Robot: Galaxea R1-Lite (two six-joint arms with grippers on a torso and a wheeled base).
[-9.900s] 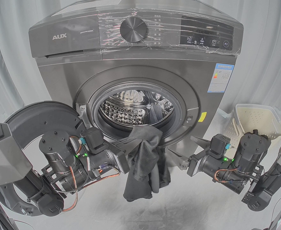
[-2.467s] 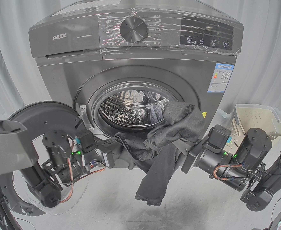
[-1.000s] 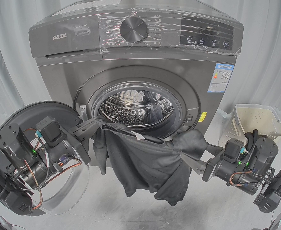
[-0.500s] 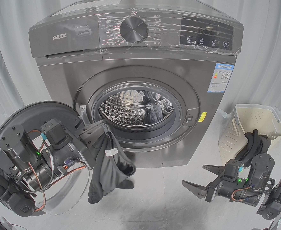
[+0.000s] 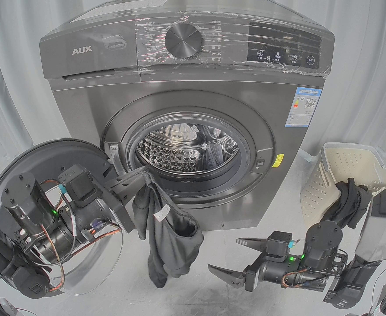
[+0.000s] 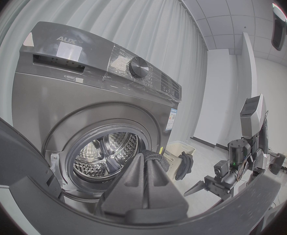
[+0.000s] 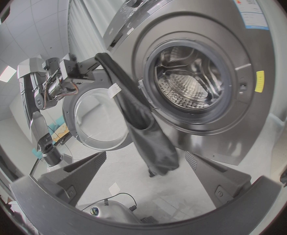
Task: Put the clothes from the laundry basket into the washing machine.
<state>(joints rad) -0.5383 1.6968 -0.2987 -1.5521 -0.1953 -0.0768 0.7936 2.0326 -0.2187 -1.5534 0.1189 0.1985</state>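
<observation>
The grey washing machine [image 5: 188,88] stands with its round door [image 5: 48,163] swung open to the left and its steel drum [image 5: 188,150] exposed. My left gripper [image 5: 142,176] is shut on a dark garment [image 5: 171,238] that hangs limp just below the left rim of the opening. The wrist view shows the fingers [image 6: 135,180] pinching the cloth [image 6: 155,155]. My right gripper [image 5: 224,255] is open, low above the floor in front of the machine and right of the hanging garment [image 7: 140,118]. A cream laundry basket [image 5: 355,163] stands at the right with dark clothing [image 5: 349,202] draped over its front edge.
White curtains hang behind and beside the machine. The pale floor [image 5: 228,295] lies bare in front. The open door [image 7: 97,115] takes up room at the left, close behind my left arm. Cables and a device [image 7: 110,209] lie on the floor.
The right gripper, which let go of the garment a second ago, has moved left and lower, staying open. The left gripper holds the garment, which has swung slightly right.
</observation>
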